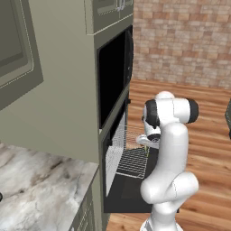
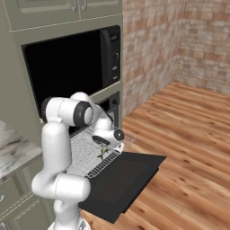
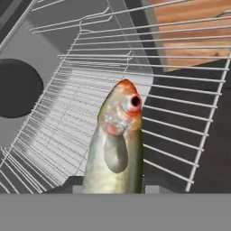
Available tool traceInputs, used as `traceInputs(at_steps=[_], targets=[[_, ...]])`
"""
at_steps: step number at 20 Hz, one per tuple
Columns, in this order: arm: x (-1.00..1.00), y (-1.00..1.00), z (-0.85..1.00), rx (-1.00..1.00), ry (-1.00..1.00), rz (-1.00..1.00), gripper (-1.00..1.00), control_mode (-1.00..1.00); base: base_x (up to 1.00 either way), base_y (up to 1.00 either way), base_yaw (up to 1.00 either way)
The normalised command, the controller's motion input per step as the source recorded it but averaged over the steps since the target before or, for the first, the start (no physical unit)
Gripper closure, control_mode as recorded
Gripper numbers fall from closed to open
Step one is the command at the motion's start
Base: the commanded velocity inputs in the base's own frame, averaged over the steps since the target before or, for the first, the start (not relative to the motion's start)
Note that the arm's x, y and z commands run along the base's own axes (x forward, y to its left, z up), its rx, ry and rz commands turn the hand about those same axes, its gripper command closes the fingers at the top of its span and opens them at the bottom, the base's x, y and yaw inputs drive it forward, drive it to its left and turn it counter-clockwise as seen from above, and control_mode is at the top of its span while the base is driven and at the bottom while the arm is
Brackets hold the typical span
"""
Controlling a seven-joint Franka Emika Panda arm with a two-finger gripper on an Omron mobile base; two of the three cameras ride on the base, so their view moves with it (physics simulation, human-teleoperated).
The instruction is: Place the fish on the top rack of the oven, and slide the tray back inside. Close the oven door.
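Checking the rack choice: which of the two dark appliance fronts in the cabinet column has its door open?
The lower one, the oven: its door lies folded down flat with the rack pulled out over it. The glossy unit above is shut.

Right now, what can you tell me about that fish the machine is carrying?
The fish is small and slender, with a greenish-yellow back, pale belly, reddish snout and one round eye. It looks glossy. The gripper is shut on its tail end, so it hangs head-first above the pulled-out top rack, apparently not touching the wires.
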Motion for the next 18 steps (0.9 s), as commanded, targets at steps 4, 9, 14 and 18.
traceInputs(at_steps=[4, 9, 14, 18], targets=[[0.62, 0.0, -0.43, 0.05, 0.0, 0.0, 1.0, -1.0, 0.0, 0.0, 0.0], [0.57, 0.0, -0.49, 0.03, 0.0, 0.0, 1.0, -1.0, 0.0, 0.0, 0.0], [0.52, 0.0, -0.5, 0.0, 0.0, -0.01, 1.0, -1.0, 0.0, 0.0, 0.0], [0.5, 0.0, -0.49, 0.0, 0.0, -0.02, 1.0, -1.0, 0.0, 0.0, 0.0]])
